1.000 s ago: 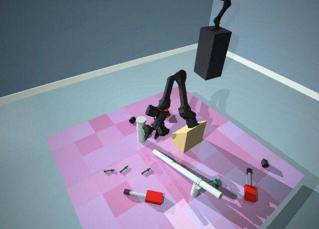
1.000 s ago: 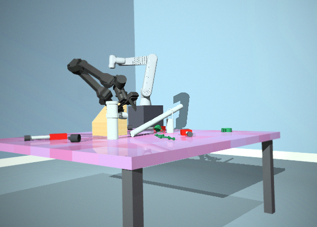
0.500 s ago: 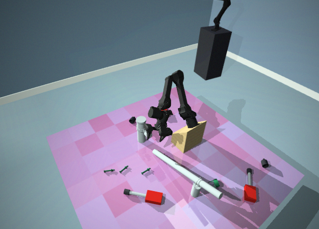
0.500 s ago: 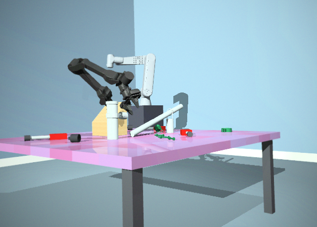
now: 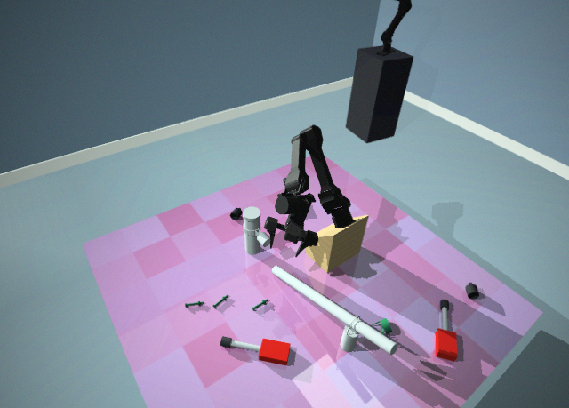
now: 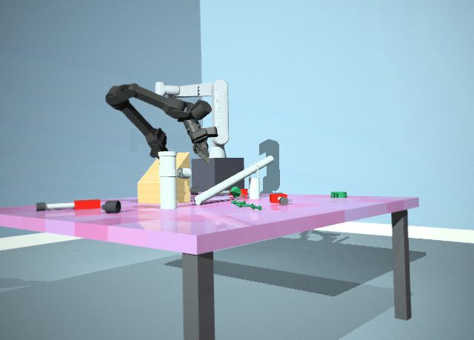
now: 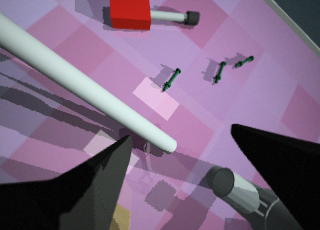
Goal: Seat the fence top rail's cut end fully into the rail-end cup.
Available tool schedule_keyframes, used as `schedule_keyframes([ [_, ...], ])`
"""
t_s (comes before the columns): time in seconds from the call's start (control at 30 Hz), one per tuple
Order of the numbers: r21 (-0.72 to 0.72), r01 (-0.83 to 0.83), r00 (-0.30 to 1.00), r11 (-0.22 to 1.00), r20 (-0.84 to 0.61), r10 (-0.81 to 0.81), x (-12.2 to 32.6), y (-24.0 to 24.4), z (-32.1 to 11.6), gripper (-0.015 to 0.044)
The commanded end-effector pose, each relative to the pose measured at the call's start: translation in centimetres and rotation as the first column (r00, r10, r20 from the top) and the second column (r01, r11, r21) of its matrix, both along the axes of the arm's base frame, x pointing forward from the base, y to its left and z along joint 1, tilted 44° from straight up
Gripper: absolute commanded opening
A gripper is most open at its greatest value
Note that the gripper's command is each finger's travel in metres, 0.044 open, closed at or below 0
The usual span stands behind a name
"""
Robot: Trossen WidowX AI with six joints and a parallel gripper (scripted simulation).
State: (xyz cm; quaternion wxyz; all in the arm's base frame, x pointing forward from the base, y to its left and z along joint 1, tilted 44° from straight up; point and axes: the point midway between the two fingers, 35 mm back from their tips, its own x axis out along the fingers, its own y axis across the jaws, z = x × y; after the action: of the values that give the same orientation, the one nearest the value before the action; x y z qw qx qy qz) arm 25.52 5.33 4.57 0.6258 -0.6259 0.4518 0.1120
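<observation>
Claw (image 5: 284, 251) (image 6: 204, 158) (image 7: 180, 134) above pink checkered tabletop (image 5: 170, 298) (image 6: 126, 219) (image 7: 190, 110).

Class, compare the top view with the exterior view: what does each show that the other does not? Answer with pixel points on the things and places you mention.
Only the top view: a black arm on the dark pedestal (image 5: 367, 96) (image 6: 202, 172).

Only the exterior view: a white arm (image 6: 220, 114) on that pedestal, the table legs (image 6: 401, 267) and a green ridged piece (image 6: 338, 194) at the table's far side.

Both: the open gripper (image 5: 284, 251) (image 6: 208, 161), the big post (image 5: 252, 243) (image 6: 168, 192), its rail-end cup (image 5: 262, 238) (image 6: 185, 172) and the sloping rail (image 5: 316, 298) (image 6: 233, 179), outside the cup.
</observation>
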Motion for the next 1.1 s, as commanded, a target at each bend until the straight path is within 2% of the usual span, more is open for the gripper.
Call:
schedule_keyframes([
  [0.0,0.286,0.289,0.912,0.914,0.208,-0.353,-2.3,4.8,0.3,0.0440],
  [0.23,0.443,0.366,0.819,0.818,0.265,-0.509,-3.3,6.2,0.5,0.0440],
  [0.87,0.456,0.376,0.808,0.807,0.265,-0.526,-3.2,6.2,0.4,0.0440],
  [0.97,0.522,0.447,0.735,0.726,0.249,-0.631,-3.0,6.1,-0.2,0.0440],
  [1.07,0.630,0.546,0.566,0.552,0.208,-0.798,-2.6,5.8,-1.4,0.0440],
])
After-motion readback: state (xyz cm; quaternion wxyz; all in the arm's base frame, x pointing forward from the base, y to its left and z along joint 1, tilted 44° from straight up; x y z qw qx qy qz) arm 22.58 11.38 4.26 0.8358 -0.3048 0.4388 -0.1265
